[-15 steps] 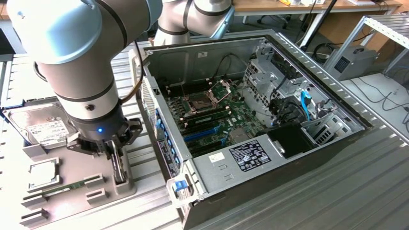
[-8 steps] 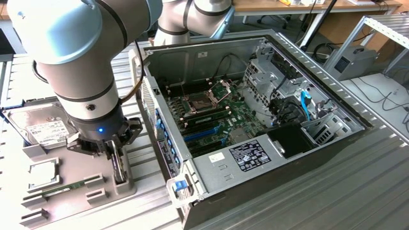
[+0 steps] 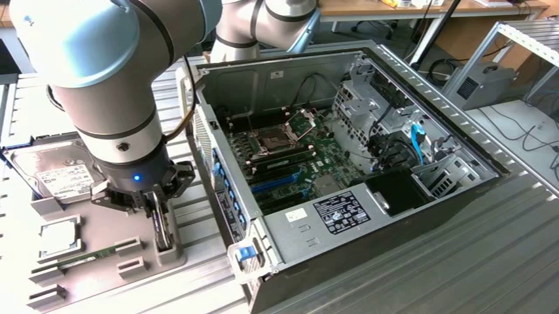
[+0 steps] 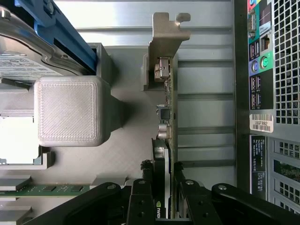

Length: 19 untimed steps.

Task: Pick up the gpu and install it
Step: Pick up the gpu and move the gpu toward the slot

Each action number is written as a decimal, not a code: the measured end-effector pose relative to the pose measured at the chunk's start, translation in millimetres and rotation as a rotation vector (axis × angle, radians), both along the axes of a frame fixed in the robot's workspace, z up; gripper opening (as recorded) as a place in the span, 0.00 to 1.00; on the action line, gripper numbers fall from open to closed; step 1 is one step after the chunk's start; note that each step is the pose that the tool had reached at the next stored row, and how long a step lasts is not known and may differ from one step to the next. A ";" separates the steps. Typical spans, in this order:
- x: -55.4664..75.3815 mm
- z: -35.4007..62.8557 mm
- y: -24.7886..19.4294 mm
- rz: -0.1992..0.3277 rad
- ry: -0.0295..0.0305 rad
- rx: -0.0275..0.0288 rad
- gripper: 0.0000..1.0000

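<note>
— Wrist view first: what has the tool (image 4: 163,190) got?
— Its two fingers (image 4: 143,197) are clamped on the gpu (image 4: 171,117), one on each face. The card stands on edge over the grey tray (image 4: 126,154), with its silver bracket (image 4: 166,37) at the far end from the grip.
— And from outside?
— In the exterior view the gpu (image 3: 162,229) is at its slotted stand on the tray (image 3: 105,226). That puts it on that view's left of the open computer case (image 3: 208,131), near the hard drive (image 3: 61,173) and RAM stick (image 3: 88,256). It has not yet cleared the stand.
— What worries you?
— The grip looks set toward one end, so I'd judge the bracket end could sag or swing. A tilted card may bind in the stand or slip. The case wall is close too, and a sideways drift could knock the bracket against it.
— Arm pose?
— The arm (image 3: 105,78) comes down nearly vertical, wrist pointing straight down over the tray.
</note>
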State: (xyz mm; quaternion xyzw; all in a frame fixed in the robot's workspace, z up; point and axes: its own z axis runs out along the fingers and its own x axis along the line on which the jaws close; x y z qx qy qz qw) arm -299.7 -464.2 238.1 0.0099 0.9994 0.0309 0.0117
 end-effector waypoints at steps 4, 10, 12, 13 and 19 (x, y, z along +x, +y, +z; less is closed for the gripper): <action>0.0 0.1 0.0 0.000 -0.0001 0.0000 0.27; 0.0 6.2 0.0 0.000 0.0000 0.0000 0.27; 0.0 8.7 0.0 0.000 0.0000 0.0000 0.27; 0.0 10.1 0.0 0.000 0.0000 0.0001 0.27; 0.0 19.5 0.0 0.000 0.0000 0.0000 0.27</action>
